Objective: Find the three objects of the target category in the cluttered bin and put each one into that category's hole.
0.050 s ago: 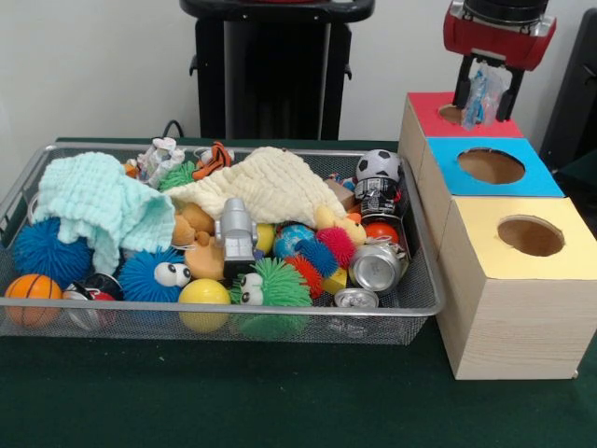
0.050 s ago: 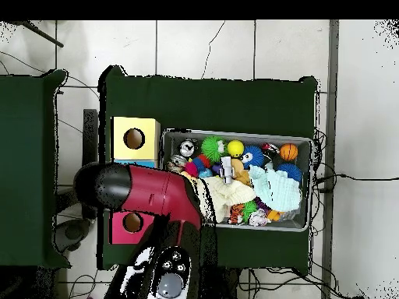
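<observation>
My gripper [image 1: 484,110] hangs at the upper right, shut on a crumpled translucent blue-white plastic piece [image 1: 483,89]. The piece dangles off to the side of the hole [image 1: 451,114] in the red-topped box [image 1: 427,105], with its lower end at the hole's rim. In the overhead view the red arm [image 2: 156,195] covers the gripper; the red box [image 2: 118,226] shows beside it. The wire bin [image 1: 422,303] holds several toys, balls and cans.
A blue-topped box [image 1: 532,177] and a yellow-topped box [image 1: 485,229], each with a round hole, stand in a row in front of the red one. In the bin lie silver cans [image 1: 376,265], a soccer ball [image 1: 378,165], a cream cloth [image 1: 270,182] and a mint cloth [image 1: 93,201].
</observation>
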You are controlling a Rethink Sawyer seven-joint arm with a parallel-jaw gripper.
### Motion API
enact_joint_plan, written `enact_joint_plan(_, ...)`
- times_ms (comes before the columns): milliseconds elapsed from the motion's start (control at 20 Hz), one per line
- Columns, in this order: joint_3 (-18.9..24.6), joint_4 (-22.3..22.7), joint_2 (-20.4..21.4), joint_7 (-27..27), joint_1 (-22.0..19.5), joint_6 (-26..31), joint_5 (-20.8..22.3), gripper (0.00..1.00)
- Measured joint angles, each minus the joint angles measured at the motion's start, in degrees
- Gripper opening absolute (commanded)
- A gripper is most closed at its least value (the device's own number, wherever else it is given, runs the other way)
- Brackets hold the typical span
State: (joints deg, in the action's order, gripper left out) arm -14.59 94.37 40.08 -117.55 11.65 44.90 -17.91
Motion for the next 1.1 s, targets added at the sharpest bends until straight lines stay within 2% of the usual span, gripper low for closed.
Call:
enact_joint_plan(600,-0.19,0.02,0.50,0.00,0.42,0.00,0.00,0.00)
enact_joint_plan(650,-0.21,0.03,0.51,0.00,0.50,0.00,0.00,1.00)
enact_joint_plan(1100,-0.22,0.21,0.68,0.00,0.34,-0.01,0.00,1.00)
